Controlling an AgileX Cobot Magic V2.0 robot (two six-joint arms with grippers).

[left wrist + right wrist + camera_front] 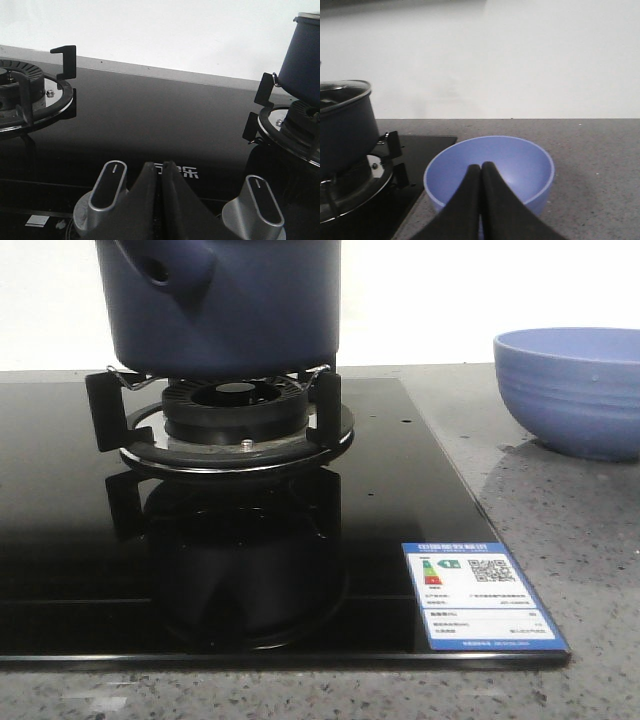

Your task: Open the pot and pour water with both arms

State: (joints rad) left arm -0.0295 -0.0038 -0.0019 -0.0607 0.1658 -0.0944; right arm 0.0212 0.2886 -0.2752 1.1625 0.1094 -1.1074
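Note:
The dark navy pot [225,305] stands on the burner grate [230,420] of the black glass stove; its hollow stub [160,265] points toward the front left. Its top is cut off in the front view. The pot also shows in the left wrist view [301,57] and in the right wrist view [342,125], where a glass lid with a metal rim [345,90] sits on it. My left gripper [161,167] is shut and empty, low over the stove's front edge between two knobs. My right gripper [481,169] is shut and empty, in front of the periwinkle bowl [490,170].
The periwinkle ribbed bowl [570,390] stands on the grey counter right of the stove. Two silver-and-black knobs [107,187] [262,202] flank my left gripper. A second burner [25,95] lies further left. An energy label [480,595] is stuck on the stove's front right corner.

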